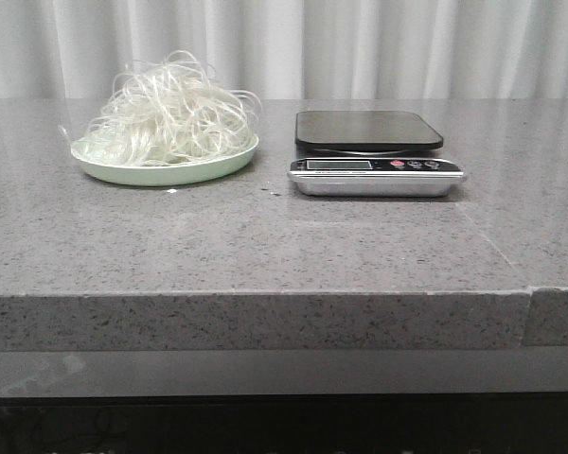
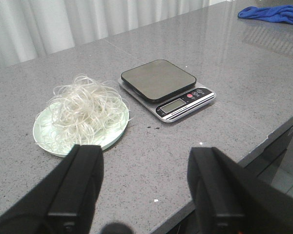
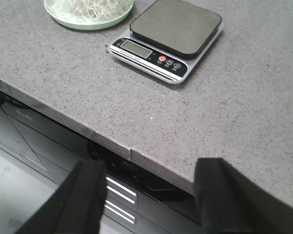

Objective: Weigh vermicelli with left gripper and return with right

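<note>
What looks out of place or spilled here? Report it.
Little stands out. The vermicelli sits heaped on the green plate, a few strands looping past the rim. Small crumbs dot the counter between plate and scale. A blue cloth lies far off.

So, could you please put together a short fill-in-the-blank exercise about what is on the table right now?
1. The vermicelli is heaped on a pale ____ plate.
2. The platform of the kitchen scale has ____ on it.
3. In the front view, the scale stands to the ____ of the plate.
4. The left pincer is ____, holding nothing.

Missing words: green; nothing; right; open
</note>
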`<act>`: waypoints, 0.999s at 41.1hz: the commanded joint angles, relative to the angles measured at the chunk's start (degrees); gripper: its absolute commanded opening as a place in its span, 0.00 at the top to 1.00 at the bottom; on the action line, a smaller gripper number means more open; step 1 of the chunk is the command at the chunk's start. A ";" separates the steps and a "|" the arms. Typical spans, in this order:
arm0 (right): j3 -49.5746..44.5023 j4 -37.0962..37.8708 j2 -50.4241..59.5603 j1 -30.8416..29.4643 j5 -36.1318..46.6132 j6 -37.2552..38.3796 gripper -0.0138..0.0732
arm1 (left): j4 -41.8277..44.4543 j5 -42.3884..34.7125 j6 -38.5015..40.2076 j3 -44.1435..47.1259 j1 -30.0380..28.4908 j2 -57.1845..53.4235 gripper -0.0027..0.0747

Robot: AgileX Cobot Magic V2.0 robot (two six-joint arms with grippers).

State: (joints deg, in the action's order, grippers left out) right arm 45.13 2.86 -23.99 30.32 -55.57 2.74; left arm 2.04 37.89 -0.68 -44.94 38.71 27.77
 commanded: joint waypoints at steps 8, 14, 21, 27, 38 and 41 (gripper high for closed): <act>1.21 1.34 -0.41 -0.23 3.48 -0.34 0.61 | -0.04 -4.86 0.68 -1.39 -0.05 0.41 0.40; 1.21 1.34 -0.41 -0.23 3.48 -0.34 0.66 | -0.04 -4.86 0.68 -1.39 -0.05 0.41 0.54; 1.21 1.40 -0.41 -0.23 3.43 -0.34 0.66 | -0.04 -4.86 0.68 -1.39 -0.05 0.41 0.74; 1.21 1.39 -0.41 -0.23 2.55 -0.34 0.66 | -0.04 -4.86 0.68 -1.39 -0.05 0.41 0.78; 1.21 1.39 -0.41 -0.23 2.55 -0.34 0.66 | -0.04 -4.86 0.68 -1.39 -0.05 0.41 0.78; 1.21 1.39 -0.41 -0.23 2.55 -0.34 0.66 | -0.04 -4.86 0.68 -1.39 -0.05 0.41 0.78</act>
State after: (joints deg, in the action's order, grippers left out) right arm 45.13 3.11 -23.99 30.32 -56.12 2.74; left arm 2.04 37.89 -0.68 -44.94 38.71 27.77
